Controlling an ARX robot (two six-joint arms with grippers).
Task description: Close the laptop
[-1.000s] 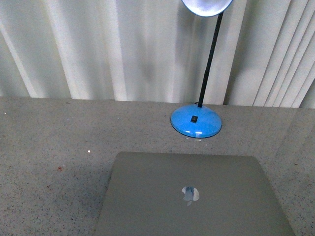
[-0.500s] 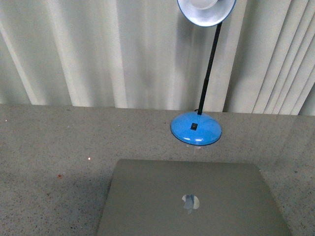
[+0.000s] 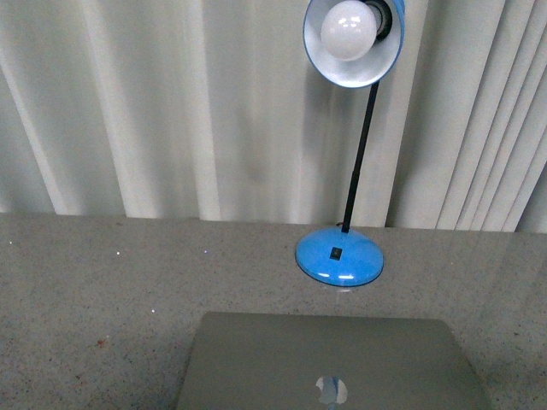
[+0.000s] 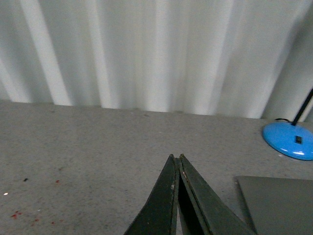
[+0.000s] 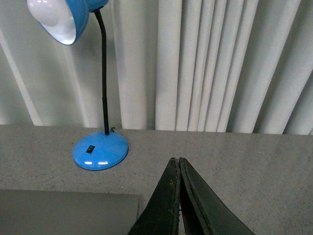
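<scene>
At lower centre of the front view, laptop (image 3: 329, 363) lies lid-down, logo up: closing looks done. Blue lamp (image 3: 340, 255) behind it. Left gripper (image 4: 175, 157) and right gripper (image 5: 175, 159) pressed together, empty; next call: retreat.

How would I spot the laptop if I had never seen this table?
Find the speckled grey table before the white curtain. Nearer than the blue desk lamp lies the laptop, closed flat. It is the only silver-grey slab, with an apple logo on its lid.

Soft even light, slight blur, glare spots on lamp base (image 3: 339, 257).
</scene>
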